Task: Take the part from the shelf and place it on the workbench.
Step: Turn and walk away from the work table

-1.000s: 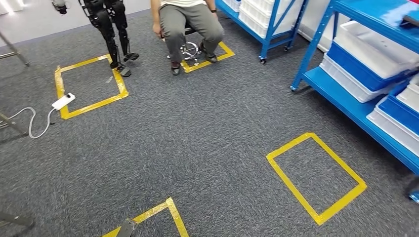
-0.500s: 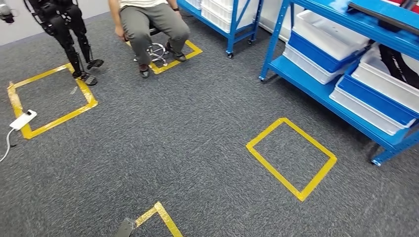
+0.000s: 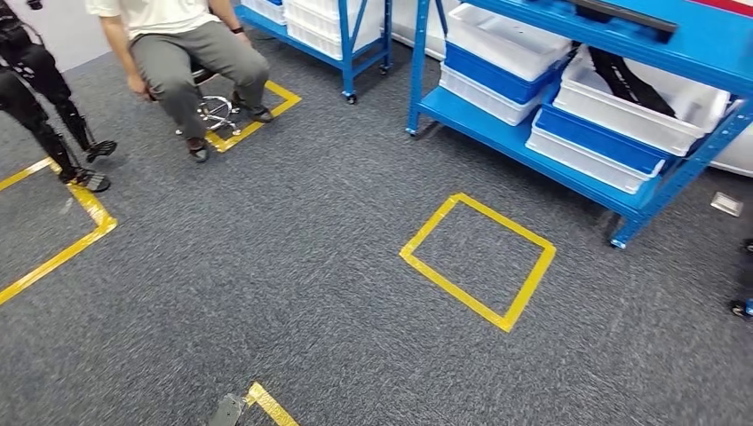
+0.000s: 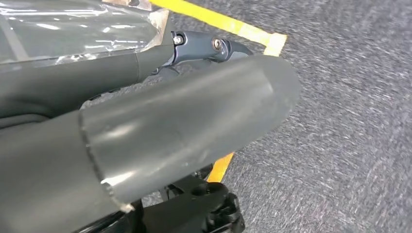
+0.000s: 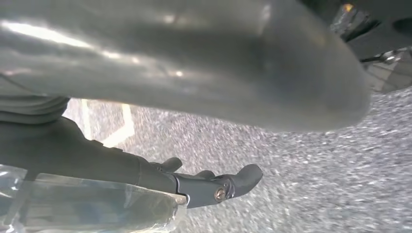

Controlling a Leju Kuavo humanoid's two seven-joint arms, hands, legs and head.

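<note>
Open grey carpet [image 3: 293,266] lies ahead up to the blue shelf [image 3: 497,124], where a dark part [image 3: 626,80] lies in a white bin [image 3: 684,111]. Left hand [image 4: 194,53] and right hand [image 5: 214,187] hang floorward, fingers loosely extended, holding nothing.

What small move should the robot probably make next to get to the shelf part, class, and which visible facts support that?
Probably keep turning right on the spot to face the blue shelf. The shelf stands beyond the yellow tape square, its white bins out of reach, and the left hand and right hand hang over carpet.

Grey robot hand [image 4: 184,131], screwed dark fingers [image 4: 214,48]
</note>
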